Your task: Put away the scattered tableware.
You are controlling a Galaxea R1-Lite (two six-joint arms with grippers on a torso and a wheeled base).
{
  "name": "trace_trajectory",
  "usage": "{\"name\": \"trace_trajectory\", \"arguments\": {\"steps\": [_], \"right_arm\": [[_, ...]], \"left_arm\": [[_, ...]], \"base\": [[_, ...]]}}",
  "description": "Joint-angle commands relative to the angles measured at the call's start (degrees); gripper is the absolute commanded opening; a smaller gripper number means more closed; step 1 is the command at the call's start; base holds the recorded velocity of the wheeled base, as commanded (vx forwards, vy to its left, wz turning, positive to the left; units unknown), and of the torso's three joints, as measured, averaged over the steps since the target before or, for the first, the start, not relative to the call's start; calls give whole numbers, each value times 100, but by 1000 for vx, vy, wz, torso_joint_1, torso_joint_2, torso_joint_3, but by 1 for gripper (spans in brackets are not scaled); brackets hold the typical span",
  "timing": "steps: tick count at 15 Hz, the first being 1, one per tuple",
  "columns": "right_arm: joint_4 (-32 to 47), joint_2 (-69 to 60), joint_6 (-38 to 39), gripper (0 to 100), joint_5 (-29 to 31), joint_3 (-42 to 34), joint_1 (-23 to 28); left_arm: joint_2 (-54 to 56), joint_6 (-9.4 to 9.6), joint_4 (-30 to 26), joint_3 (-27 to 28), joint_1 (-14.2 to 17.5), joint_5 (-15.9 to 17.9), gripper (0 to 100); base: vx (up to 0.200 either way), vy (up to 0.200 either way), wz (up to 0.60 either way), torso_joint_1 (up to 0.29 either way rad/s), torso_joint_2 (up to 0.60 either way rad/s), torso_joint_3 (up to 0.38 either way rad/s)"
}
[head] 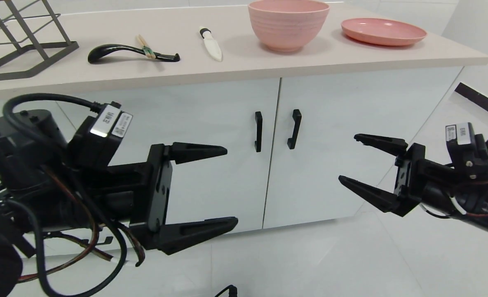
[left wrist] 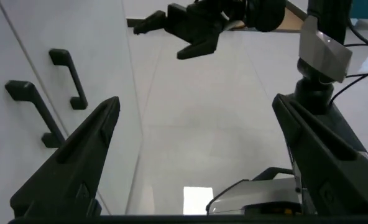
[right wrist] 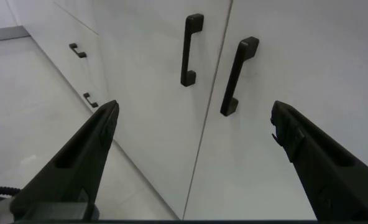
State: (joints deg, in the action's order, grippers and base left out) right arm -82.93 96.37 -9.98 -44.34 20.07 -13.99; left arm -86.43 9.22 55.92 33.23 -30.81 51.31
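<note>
While the pale counter [head: 235, 70] carried all the tableware, both arms hung well below the pink bowl [head: 288, 24], in front of the white cabinet doors. Far to the bowl's left on the counter stood a dark wire rack [head: 21, 45], which we judged the likely home for the pieces. The left gripper [head: 231, 186] and right gripper [head: 347, 157] each had jaws spread wide, holding nothing.

The bowl stood upright. We judged it rigid, smooth and perhaps slippery, best pinched at the rim with one finger inside.

Near the bowl's right lay a pink plate [head: 383, 31], flat and apart from it. Its low edge looked hard to get under, so we would grip the raised rim.

Further to the bowl's left lay a black spoon [head: 116, 51], best taken mid-handle. Chopsticks [head: 145, 46] lay across that handle and looked thin and likely to roll. Between the spoon and the bowl lay what looked like a small white knife [head: 211, 44], light and stiff.
</note>
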Motion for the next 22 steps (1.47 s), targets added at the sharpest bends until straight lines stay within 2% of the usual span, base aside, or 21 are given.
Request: {"name": "trace_trajectory", "arguments": {"steps": [1, 2, 3, 4, 5, 6, 7, 8, 10, 12, 14, 19, 21, 22], "right_arm": [[-118, 260, -91, 100, -444, -3, 468], [-127, 313, -118, 100, -567, -3, 617], [-153, 374, -127, 100, -743, -91, 793], [-206, 365, -144, 100, -831, -231, 793], [-206, 357, -171, 100, -857, -275, 793], [-206, 357, -197, 100, -884, -310, 784], [-206, 374, -197, 100, -901, -222, 775], [-206, 409, -197, 100, -936, -152, 749], [-215, 726, -206, 100, -1182, 147, 477], [-215, 972, -206, 100, -1182, 481, 195], [-215, 1376, -206, 100, -1182, 911, 46], [-223, 2483, -197, 100, -1182, 2230, 81], [-223, 2668, -162, 100, -1200, 2599, 64], [-223, 2809, -162, 100, -1209, 2827, 28]], "left_arm": [[-524, -78, 77, 483, -48, -218, 100], [-717, -78, 174, 693, -48, -271, 100], [-1306, -87, 736, 1080, -127, -306, 100], [-1587, -104, 1228, 1071, -347, -376, 100], [-1649, -148, 1378, 1027, -488, -446, 100], [-1666, -473, 1633, 860, -857, -736, 100], [-1658, -623, 1694, 931, -954, -816, 100], [-1675, -640, 1677, 1089, -954, -833, 100], [-2027, -728, 1659, 1651, -962, -1431, 100], [-2053, -799, 1650, 1564, -1015, -1528, 100], [-2053, -799, 1545, 1502, -910, -1536, 100], [-2528, -693, 1404, 1651, -664, -1528, 100], [-2616, -500, 1404, 1590, -664, -1475, 100], [-2642, -192, 1395, 1546, -672, -1334, 100]], "base": [[0, 0, 0, 0, 0, 0], [0, 0, 0, 0, 0, 0], [0, 0, 0, 0, 0, 0], [0, 0, 0, 0, 0, 0], [0, 0, 0, 0, 0, 0], [0, 0, 0, 0, 0, 0], [0, 0, 0, 0, 0, 0], [0, 0, 0, 0, 0, 0], [0, 0, 0, 0, 0, 0], [0, 0, 0, 0, 0, 0], [0, 0, 0, 0, 0, 0], [0, 0, 0, 0, 0, 0], [0, 0, 0, 0, 0, 0], [0, 0, 0, 0, 0, 0]]}}
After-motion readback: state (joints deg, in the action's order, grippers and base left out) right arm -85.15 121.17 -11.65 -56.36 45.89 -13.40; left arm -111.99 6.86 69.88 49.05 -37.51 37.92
